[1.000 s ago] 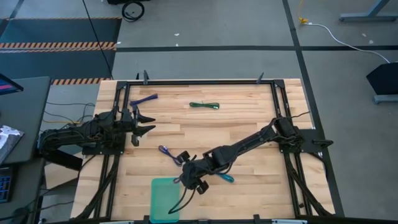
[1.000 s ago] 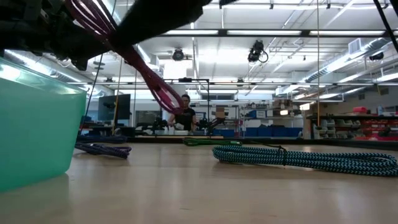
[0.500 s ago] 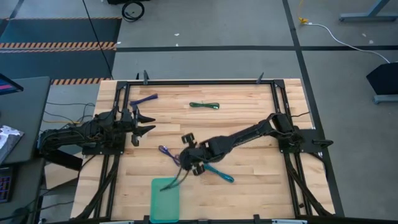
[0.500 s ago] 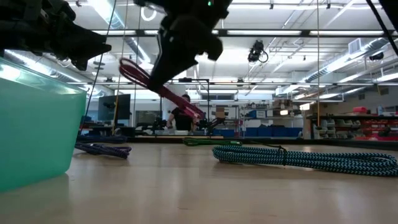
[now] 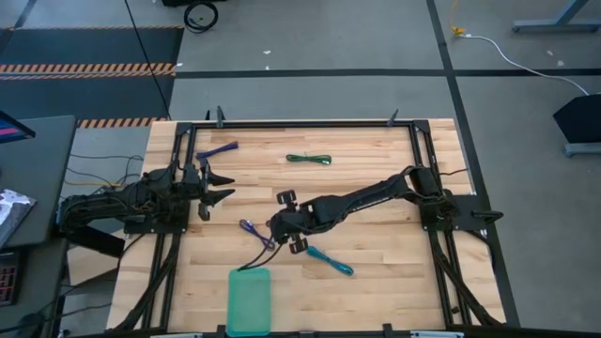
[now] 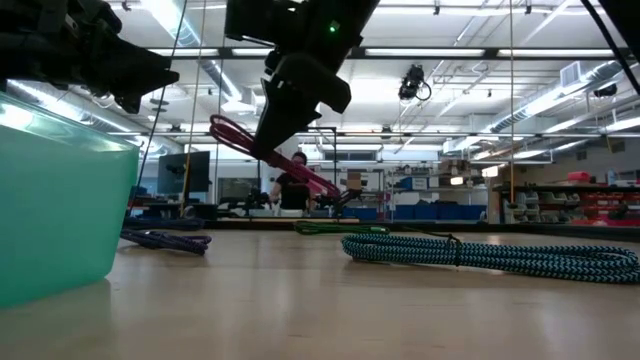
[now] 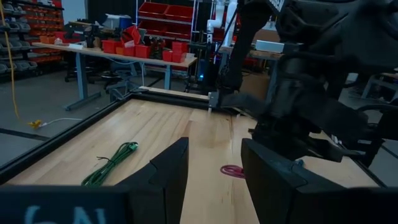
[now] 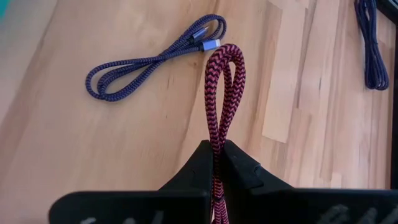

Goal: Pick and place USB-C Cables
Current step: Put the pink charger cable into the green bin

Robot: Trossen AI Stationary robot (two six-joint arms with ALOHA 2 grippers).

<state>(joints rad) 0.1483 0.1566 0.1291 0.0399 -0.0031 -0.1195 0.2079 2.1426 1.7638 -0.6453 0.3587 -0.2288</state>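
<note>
My right gripper hangs over the table's middle, just beyond the teal tray, and is shut on the maroon cable. The violet cable lies flat just left of it. The teal cable lies on its near right. The dark green cable and the blue-purple cable lie toward the far edge. My left gripper waits open at the table's left side. My right gripper pinches the maroon cable's doubled strands between its two fingers. The folded loop end sticks out past the fingertips. The rest trails back from the fingers, slanting down away from the tray. In the low view it shows clear of the table.
The tray's teal wall fills the low view's left. Black frame rails run round the tabletop. Bare wood lies between the green cable and my right arm. A person stands in the room beyond the table.
My right gripper, shut on the maroon cable, has moved from beside the tray toward the far edge and a little left. The gripper's own black wires, which hung over the tray, have been drawn back to the tray's far rim.
</note>
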